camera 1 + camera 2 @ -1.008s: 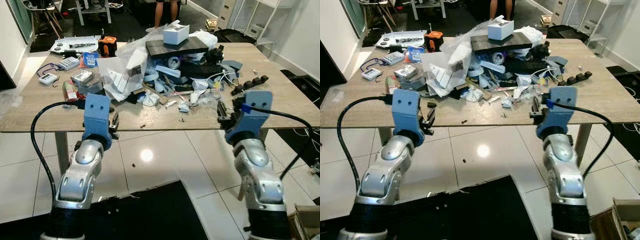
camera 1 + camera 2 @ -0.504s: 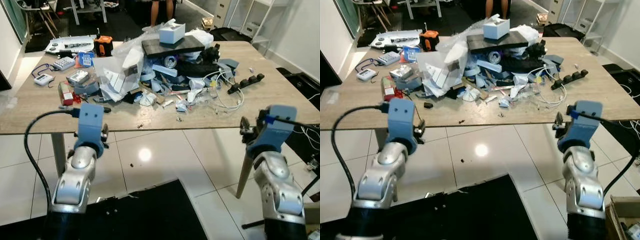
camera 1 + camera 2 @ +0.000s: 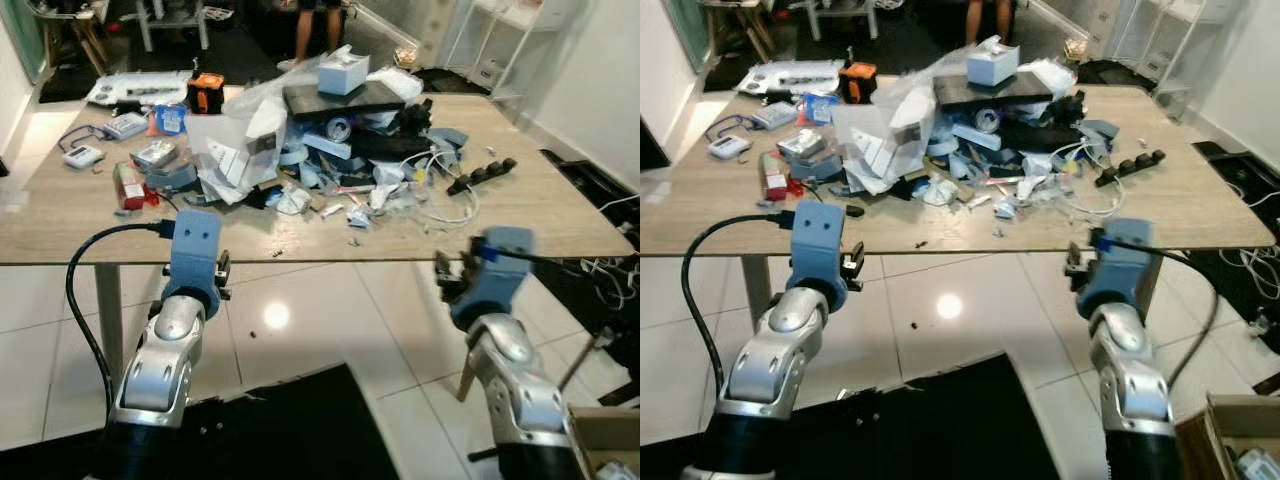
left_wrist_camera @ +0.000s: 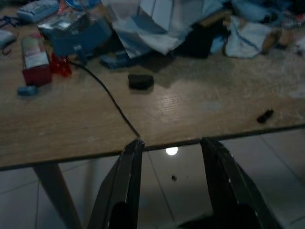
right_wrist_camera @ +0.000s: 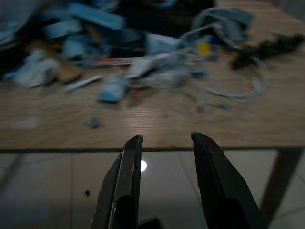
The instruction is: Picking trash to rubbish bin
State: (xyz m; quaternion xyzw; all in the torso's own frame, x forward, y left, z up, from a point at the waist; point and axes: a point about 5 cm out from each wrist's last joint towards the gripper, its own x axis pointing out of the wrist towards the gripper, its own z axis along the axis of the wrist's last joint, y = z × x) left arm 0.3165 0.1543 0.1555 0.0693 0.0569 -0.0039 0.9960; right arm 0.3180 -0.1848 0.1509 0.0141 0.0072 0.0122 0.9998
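A heap of trash (image 3: 320, 140) covers the middle of the wooden table (image 3: 560, 220): crumpled paper, plastic wrap, blue scraps, a can, and a white tissue box (image 3: 342, 72) on a dark board. Small scraps (image 5: 109, 90) lie near the front edge. My left gripper (image 4: 172, 142) is open and empty, just before and a little above the table's front edge, left of the heap. My right gripper (image 5: 167, 137) is also open and empty, a little above the front edge to the right of the heap. Both arms show in the left eye view, the left gripper (image 3: 222, 272) and the right gripper (image 3: 447, 278).
A black power strip (image 3: 482, 175) and a white cable (image 3: 440, 200) lie at the right. A red box (image 3: 128, 185), an orange tape measure (image 3: 208, 92) and small devices sit at the left. A cardboard box (image 3: 605, 445) stands on the floor at lower right. A person's legs (image 3: 318, 20) stand behind the table.
The whole view has shifted with the camera. My right gripper has come down a little but is still above the table's height. The left arm has hardly moved.
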